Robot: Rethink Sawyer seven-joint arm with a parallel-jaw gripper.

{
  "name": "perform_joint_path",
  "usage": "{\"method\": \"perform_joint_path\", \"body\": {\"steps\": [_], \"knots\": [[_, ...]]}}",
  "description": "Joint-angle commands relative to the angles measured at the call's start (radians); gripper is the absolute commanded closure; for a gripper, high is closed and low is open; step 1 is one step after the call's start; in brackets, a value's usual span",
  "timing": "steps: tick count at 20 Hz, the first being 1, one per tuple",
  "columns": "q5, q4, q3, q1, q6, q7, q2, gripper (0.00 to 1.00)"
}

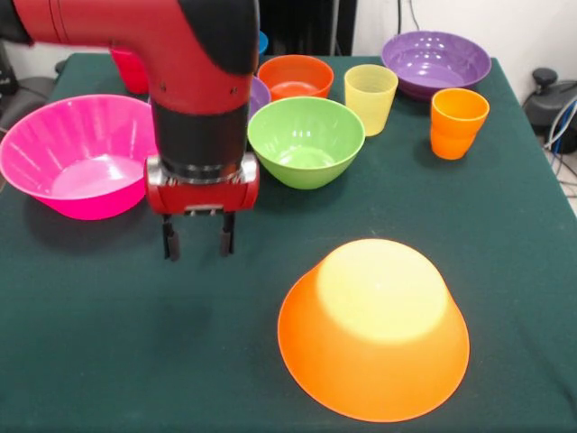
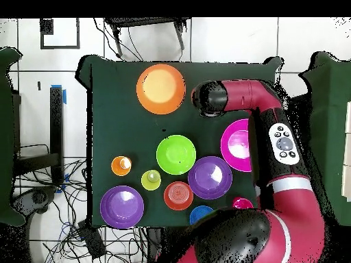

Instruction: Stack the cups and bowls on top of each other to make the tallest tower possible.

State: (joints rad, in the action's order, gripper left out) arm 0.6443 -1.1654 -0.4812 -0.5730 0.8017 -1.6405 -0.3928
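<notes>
From the front, we saw the pincer [image 1: 198,242] hanging empty with its jaws apart above the bench [image 1: 108,361], just beside the pink bowl [image 1: 81,153] and left of the upturned orange bowl [image 1: 374,329], the bare tower base. From overhead, the pink bowl [image 2: 235,144] lay under the arm, so we judged gripping its near rim best.

A: How is the arm [image 1: 171,45] finished?

B: Glossy red shells are seen, joined by black sections; a thick black cylinder is set above a red wrist block trimmed in silver.

A: And the gripper [image 1: 197,240]?

B: Two short black jaws are fitted beneath a dark plate. From overhead, a white button panel [image 2: 282,142] is seen on the black link.
</notes>
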Motion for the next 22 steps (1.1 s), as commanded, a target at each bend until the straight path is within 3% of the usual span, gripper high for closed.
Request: {"method": "perform_joint_path", "body": {"steps": [1, 8, 13, 22], "knots": [[-0.1, -0.105, 0.043, 0.061, 0.06, -0.184, -0.14, 0.0], [-0.176, -0.149, 0.108, 0.128, 0.015, -0.284, -0.164, 0.0], [-0.238, -0.229, 0.184, 0.203, -0.012, -0.42, -0.195, 0.0], [-0.323, -0.35, 0.299, 0.359, -0.159, -0.709, -0.22, 0.0]]}}
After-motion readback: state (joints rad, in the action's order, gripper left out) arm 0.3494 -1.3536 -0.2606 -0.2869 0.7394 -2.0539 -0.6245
